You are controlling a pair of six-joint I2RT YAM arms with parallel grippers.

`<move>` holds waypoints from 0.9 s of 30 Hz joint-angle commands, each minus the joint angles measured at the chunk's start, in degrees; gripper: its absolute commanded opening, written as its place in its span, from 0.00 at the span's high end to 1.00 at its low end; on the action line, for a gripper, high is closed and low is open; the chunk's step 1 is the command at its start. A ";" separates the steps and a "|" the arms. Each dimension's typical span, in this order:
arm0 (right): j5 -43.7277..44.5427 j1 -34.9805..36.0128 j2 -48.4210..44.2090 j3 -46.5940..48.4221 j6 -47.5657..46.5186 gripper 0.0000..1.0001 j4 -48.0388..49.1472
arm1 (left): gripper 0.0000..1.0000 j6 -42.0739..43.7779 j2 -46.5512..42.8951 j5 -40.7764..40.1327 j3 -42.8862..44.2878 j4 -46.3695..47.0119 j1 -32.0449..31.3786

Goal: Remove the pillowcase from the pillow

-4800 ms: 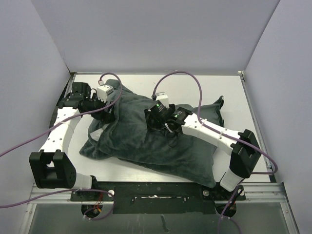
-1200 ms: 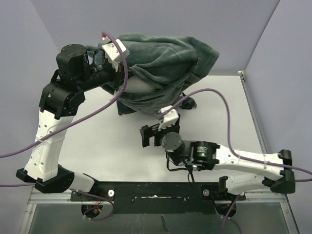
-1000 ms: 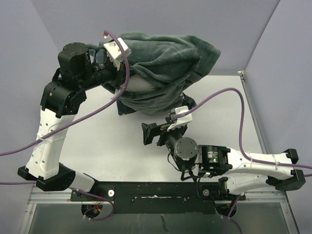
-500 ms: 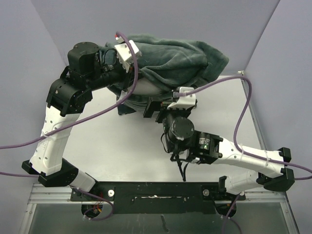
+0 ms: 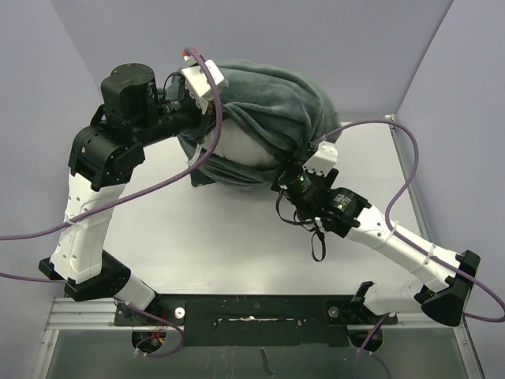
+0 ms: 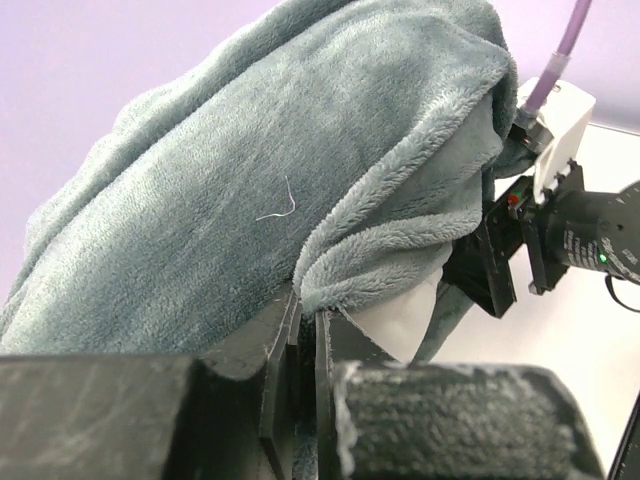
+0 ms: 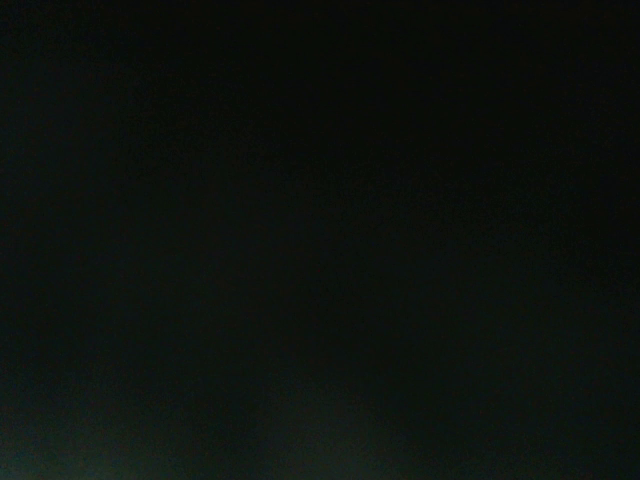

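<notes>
My left gripper [image 6: 305,312] is shut on a fold of the dark grey-green fleece pillowcase [image 5: 276,99] and holds the whole bundle up at the back of the table. The same fleece fills the left wrist view [image 6: 250,190]. The white pillow [image 5: 237,146] bulges out of the cover's underside, and a white corner [image 6: 410,325] shows beside my left fingers. My right gripper [image 5: 296,172] is pushed up against the hanging cover's lower right edge, its fingertips hidden under the fleece. The right wrist view is wholly black.
The white table [image 5: 221,237] lies below the lifted bundle. Grey walls enclose the back and both sides. Purple cables loop from both wrists, one [image 5: 394,181] arching over the right arm near the right wall.
My right arm has swung from the middle of the table up and back to the hanging pillow, burying its fingers in the cover. The left arm still holds the bundle aloft, shifted slightly.
</notes>
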 commanded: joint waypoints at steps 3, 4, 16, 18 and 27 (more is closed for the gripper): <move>-5.69 -6.34 -3.89 -4.92 2.88 0.18 -4.95 | 1.00 0.84 0.59 -3.11 6.39 5.25 -0.32; -6.54 -7.50 -4.28 -5.69 2.06 0.17 -5.02 | 1.00 0.85 0.71 -3.16 7.07 5.23 -0.34; -4.43 -0.89 -12.82 3.27 -19.67 0.05 -3.50 | 1.00 -4.43 2.30 -1.03 7.84 0.72 -3.06; 0.32 8.99 -13.58 3.68 -28.33 0.04 2.07 | 1.00 -4.42 2.33 -1.17 6.36 0.56 -3.49; 7.70 44.36 -10.35 -5.90 -94.61 0.01 52.10 | 1.00 -4.95 5.62 -0.95 8.24 -0.34 -3.48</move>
